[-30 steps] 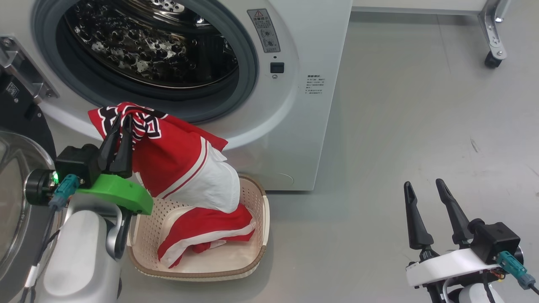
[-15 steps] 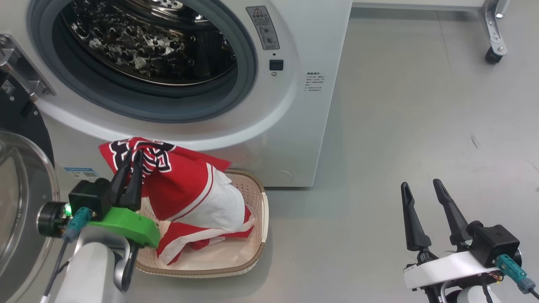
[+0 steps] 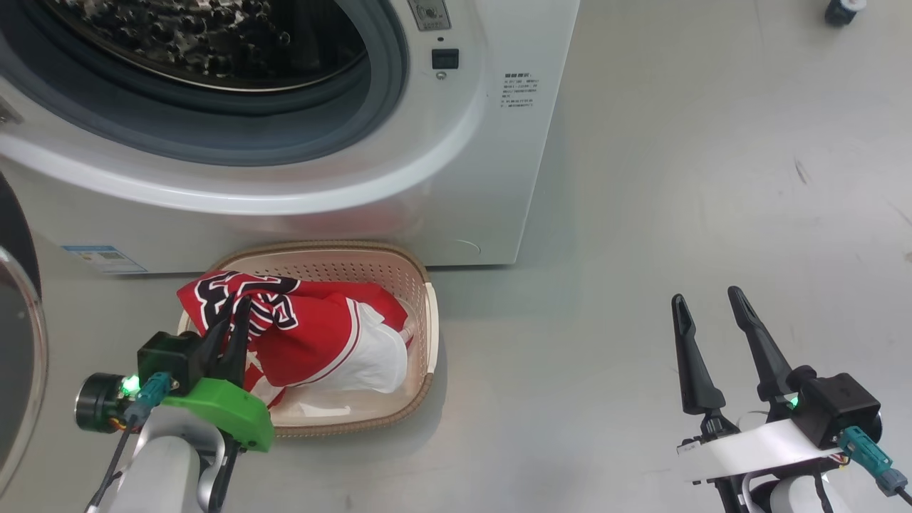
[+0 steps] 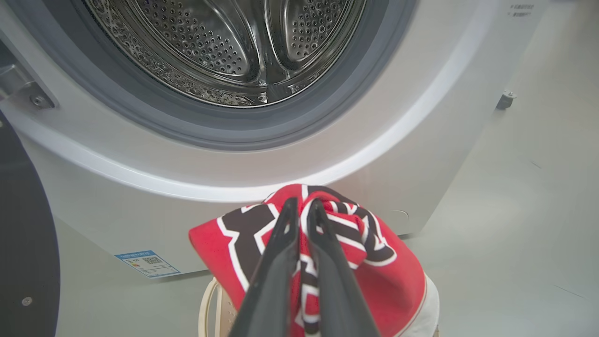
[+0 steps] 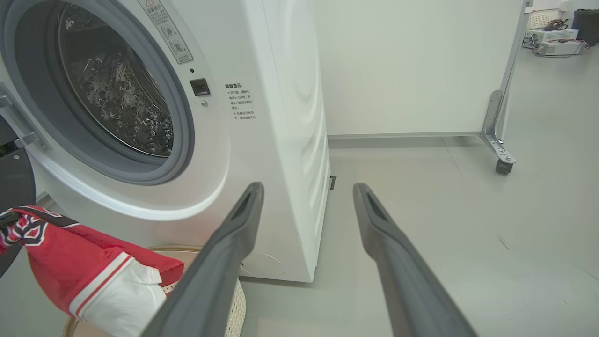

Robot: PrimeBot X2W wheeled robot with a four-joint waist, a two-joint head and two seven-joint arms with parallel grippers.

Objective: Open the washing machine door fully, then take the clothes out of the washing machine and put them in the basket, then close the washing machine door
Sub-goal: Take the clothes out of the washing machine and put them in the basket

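The washing machine [image 3: 463, 178] fills the upper left, its grey-ringed drum mouth [image 4: 224, 51] open and bare inside as far as I see. The washing machine door [image 3: 18, 356] stands swung open at the far left. On the floor in front sits the cream basket [image 3: 377, 274]. My left gripper [image 3: 237, 303] is shut on the lettered top of the red and white clothes [image 3: 313, 342], which hang over the basket. In the left wrist view the shut fingers [image 4: 323, 262] pinch that fabric [image 4: 374, 271]. My right gripper [image 3: 709, 303] hovers open and holds nothing, over bare floor at the lower right.
Grey floor stretches right of the machine. A wheeled metal frame leg with a caster [image 5: 503, 166] stands at the far right by the white wall. A blue label [image 3: 103, 258] is on the machine's lower front, left of the basket.
My left gripper has lowered the clothes from in front of the drum mouth down toward the basket. The head view has tilted down. The right gripper stays open in place.
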